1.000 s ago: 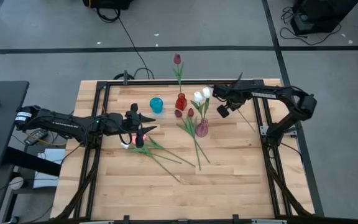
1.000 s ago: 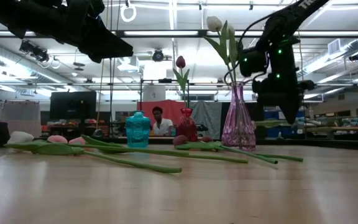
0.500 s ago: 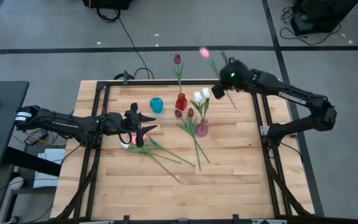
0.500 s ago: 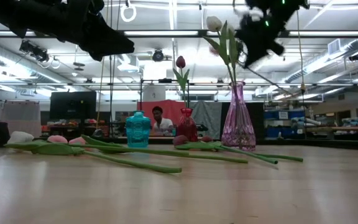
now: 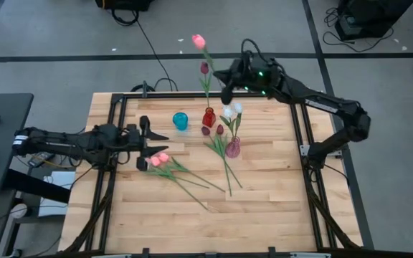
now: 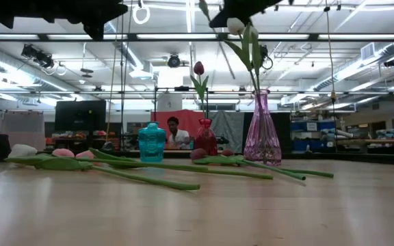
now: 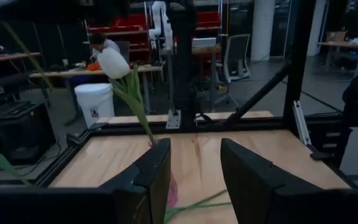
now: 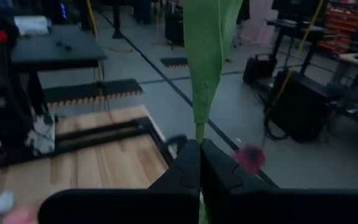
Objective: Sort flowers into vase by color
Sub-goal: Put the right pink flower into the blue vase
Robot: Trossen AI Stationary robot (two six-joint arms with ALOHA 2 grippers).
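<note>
My right gripper [image 5: 224, 77] is high over the table's far edge, shut on a pink tulip with its head [image 5: 198, 41] beyond that edge. My left gripper [image 5: 145, 143] is open and empty above the table's left, beside two pink tulip heads [image 5: 158, 159] that lie on the wood. A dark red tulip [image 5: 204, 67] stands in the red vase [image 5: 209, 117]. White tulips [image 5: 229, 110] stand in the pink vase [image 5: 232, 147]. The teal vase [image 5: 181, 120] holds nothing. Loose dark red tulips [image 5: 206, 130] lie between the vases. My right gripper pinches the pink tulip's green stem [image 8: 199, 132] between its two fingertips, just below the base of a long leaf [image 8: 207, 50]. The tulip is lifted clear of the table, its head toward the far left of the gripper.
Several long green stems [image 5: 192, 183] lie slantwise across the table's middle. A black frame rail [image 5: 113, 143] runs round the tabletop. In the low view a person [image 6: 176, 133] sits in the room behind the vases. Bare wood [image 5: 264, 215] lies toward the near edge.
My right gripper has risen and swung from beside the white tulips toward the far edge and the left, carrying the pink tulip up and clear; it has risen to the low view's top edge. My left gripper has drawn back toward the left edge and risen, uncovering the pink heads.
</note>
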